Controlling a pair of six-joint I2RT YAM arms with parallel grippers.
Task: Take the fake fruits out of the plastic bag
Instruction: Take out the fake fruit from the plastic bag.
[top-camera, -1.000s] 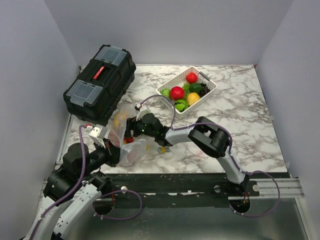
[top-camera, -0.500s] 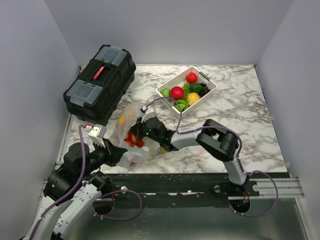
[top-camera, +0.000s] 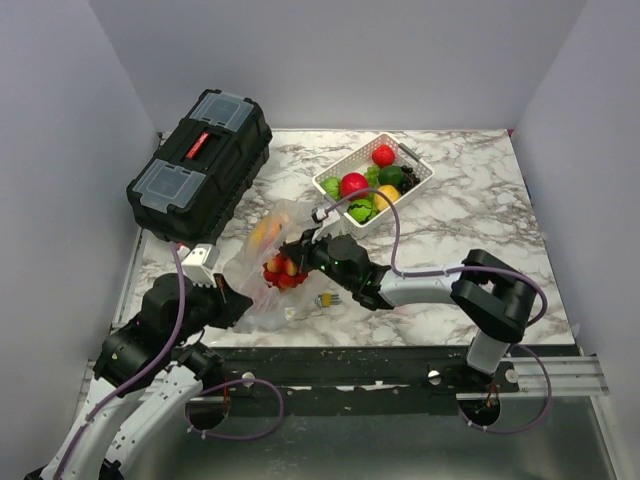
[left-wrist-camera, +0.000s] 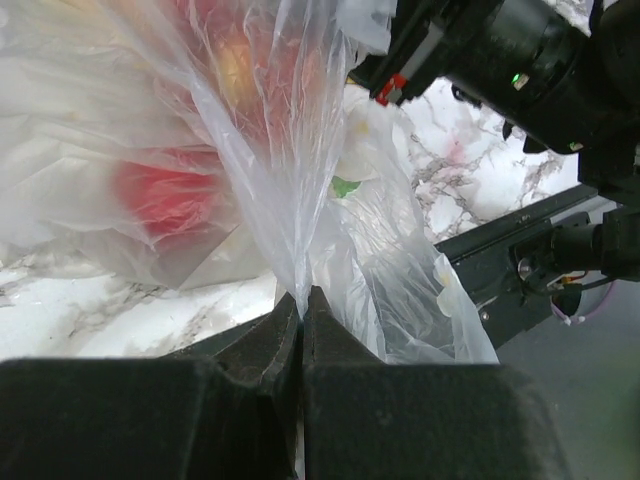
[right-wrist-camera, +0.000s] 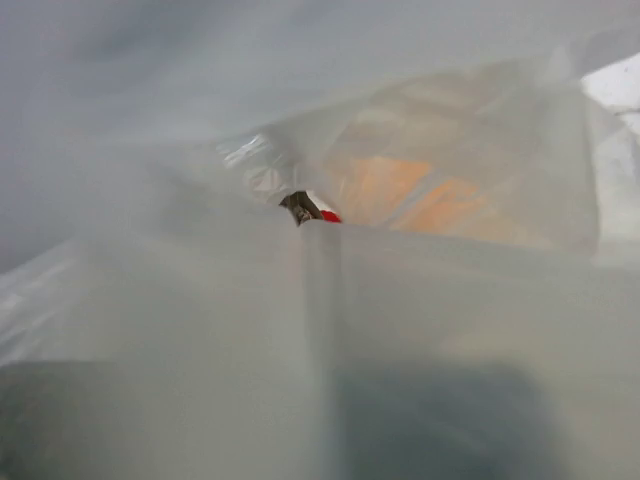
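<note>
At the near edge of the white marble tabletop (top-camera: 480, 240), my left hand (left-wrist-camera: 302, 300) was clamped tight on a twisted fold of the thin clear crinkly plastic bag (left-wrist-camera: 290, 170), which lay just beyond it. My right hand (top-camera: 293, 261) was pushed into the bag, fingers closed. Film veiled it, so I couldn't tell whether it gripped anything. Glossy red and orange fake fruits (top-camera: 279, 272) sat inside the bag. Farther back stood a white slotted basket (top-camera: 410, 192) holding more fruits, and a black plastic toolbox (top-camera: 200, 160).
</note>
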